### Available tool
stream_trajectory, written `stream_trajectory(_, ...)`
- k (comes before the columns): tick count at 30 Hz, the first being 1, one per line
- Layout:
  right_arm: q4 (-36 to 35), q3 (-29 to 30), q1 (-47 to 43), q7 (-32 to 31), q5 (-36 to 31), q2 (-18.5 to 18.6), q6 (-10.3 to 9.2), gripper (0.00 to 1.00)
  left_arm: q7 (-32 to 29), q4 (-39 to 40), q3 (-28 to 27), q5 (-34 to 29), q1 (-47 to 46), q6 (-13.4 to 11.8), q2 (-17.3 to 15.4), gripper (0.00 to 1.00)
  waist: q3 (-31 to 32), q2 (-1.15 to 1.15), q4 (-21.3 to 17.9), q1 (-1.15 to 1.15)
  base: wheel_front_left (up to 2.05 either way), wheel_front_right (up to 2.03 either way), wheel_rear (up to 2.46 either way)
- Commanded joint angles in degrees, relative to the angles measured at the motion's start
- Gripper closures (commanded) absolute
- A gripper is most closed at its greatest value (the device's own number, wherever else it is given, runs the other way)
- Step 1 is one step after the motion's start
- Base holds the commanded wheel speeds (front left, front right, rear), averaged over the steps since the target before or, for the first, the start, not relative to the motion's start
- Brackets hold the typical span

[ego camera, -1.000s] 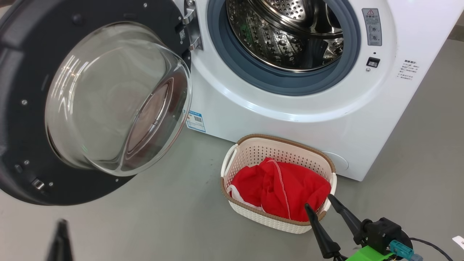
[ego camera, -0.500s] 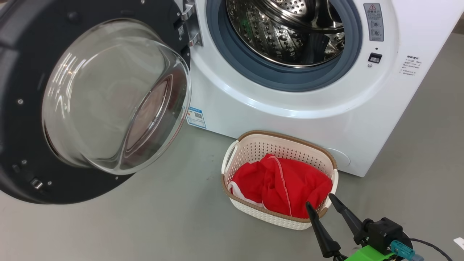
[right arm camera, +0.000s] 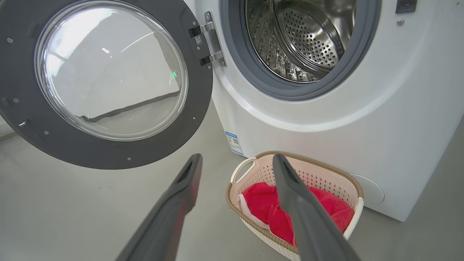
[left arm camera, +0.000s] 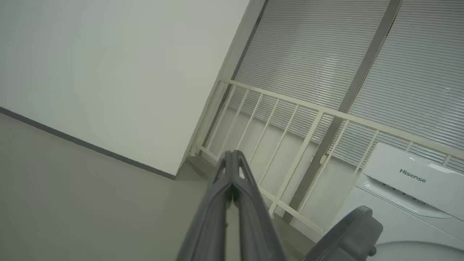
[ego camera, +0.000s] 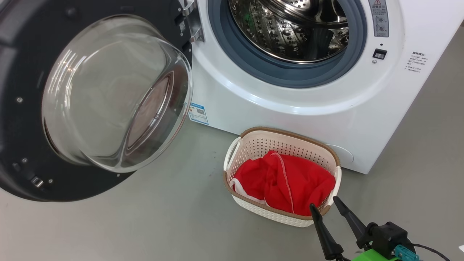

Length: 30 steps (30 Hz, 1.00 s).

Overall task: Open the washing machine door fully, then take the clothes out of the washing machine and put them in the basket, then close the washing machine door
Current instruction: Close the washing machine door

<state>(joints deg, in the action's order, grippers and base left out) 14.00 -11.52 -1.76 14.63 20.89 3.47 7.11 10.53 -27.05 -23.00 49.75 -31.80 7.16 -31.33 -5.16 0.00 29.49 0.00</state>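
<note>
The clothes (ego camera: 286, 181) lie in the basket (ego camera: 282, 139) at the washing machine's (ego camera: 290, 119) six o'clock; its door (ego camera: 21, 54) hangs open at nine; right claw (ego camera: 323, 203) spread at the basket's five; left claw (left arm camera: 232, 156) pressed together

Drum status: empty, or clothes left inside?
Empty as far as visible: the drum shows bare perforated steel in the head and right wrist views; the red clothes lie in the basket. Its lowest front part is hidden.

My head view cuts the washing machine door (ego camera: 116, 94) off at left and top. I can't read the blue label (ego camera: 198, 113), print too small. A right gripper (right arm camera: 237, 157) finger covers part of the clothes (right arm camera: 255, 195).
</note>
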Motion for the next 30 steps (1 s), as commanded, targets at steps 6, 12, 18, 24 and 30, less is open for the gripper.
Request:
stream_trajectory(6,-1.75,-0.62,0.74,0.37,-1.16,-0.3,0.37,0.0,-16.11,-12.92,4.31,14.89,-5.86,0.33,-9.83,1.0,-1.0,0.0,0.25,0.0,0.0,0.0,0.0)
stream_trajectory(12,-1.73,-0.39,1.36,0.37,-1.77,-0.36,0.37,0.0,-28.76,-16.22,7.77,24.48,-6.35,0.33,-10.6,1.0,-2.05,0.0,0.35,0.0,0.0,0.0,0.0)
stream_trajectory(18,-1.98,0.2,1.42,0.37,-2.55,-0.17,0.37,0.0,-35.96,-15.17,10.16,30.24,-5.24,0.33,-10.56,1.0,-3.4,0.0,0.36,0.0,0.0,0.0,0.0)
stream_trajectory(24,-2.4,1.03,1.28,0.37,-3.26,-0.16,0.37,0.0,-38.03,-14.72,12.31,32.59,-4.28,0.33,-10.08,1.0,-4.52,0.0,0.25,0.0,0.0,0.0,0.0)
stream_trajectory(30,-2.62,1.28,1.62,0.37,-3.67,-0.2,0.37,0.0,-38.56,-13.71,13.58,34.36,-3.14,0.33,-10.12,1.0,-5.31,0.0,-0.48,0.0,0.0,0.0,0.0)
